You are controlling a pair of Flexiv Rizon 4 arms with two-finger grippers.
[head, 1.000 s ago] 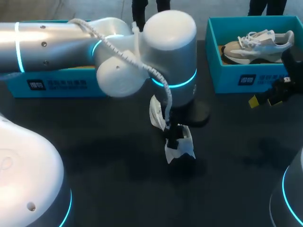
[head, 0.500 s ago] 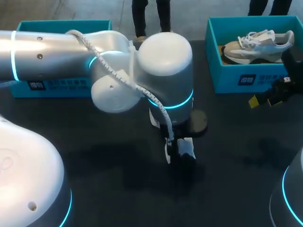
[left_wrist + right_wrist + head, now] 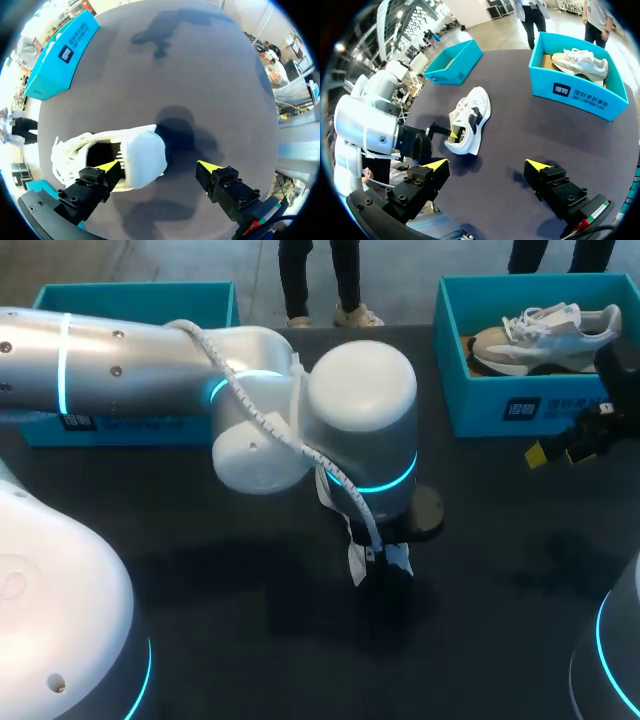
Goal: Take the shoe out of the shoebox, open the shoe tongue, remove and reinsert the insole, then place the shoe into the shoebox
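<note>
One beige shoe in right shoebox; white shoe on table.

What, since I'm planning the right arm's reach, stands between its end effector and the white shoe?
Nothing visible: only bare table lies between the right end effector and the shoe.

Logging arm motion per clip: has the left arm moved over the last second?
Yes. In the head view the left arm has shifted nearer the camera, away from the left shoebox, uncovering more of it.
</note>
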